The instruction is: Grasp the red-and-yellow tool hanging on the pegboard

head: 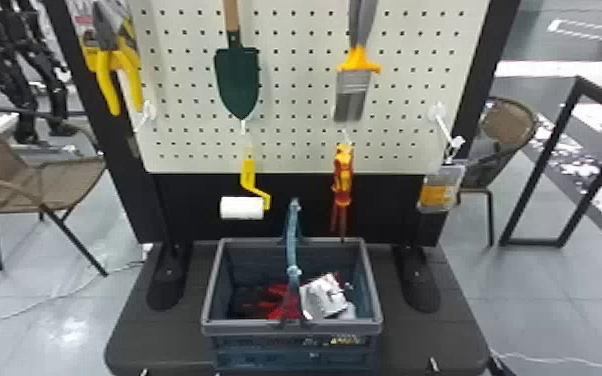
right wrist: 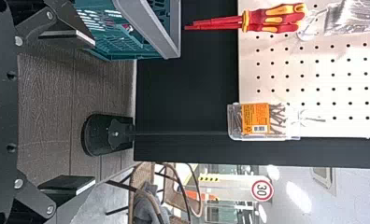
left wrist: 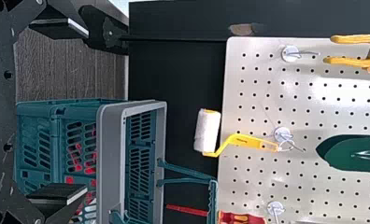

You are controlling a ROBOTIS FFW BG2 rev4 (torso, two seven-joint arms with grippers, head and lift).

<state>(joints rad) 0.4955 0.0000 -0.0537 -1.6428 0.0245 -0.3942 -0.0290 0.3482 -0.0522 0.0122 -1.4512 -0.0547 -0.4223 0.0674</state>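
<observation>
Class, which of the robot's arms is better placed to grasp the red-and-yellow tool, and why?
Right, probably. The red-and-yellow tool hangs on the pegboard's right half; the right wrist view shows it whole beyond the open right claw, the left wrist view just one side of it.

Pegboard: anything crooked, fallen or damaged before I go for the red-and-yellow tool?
Nothing stands out. The red-and-yellow tool hangs straight from its hook at the lower edge of the pegboard, tips down toward the basket. The paint roller beside it hangs normally too.
</observation>
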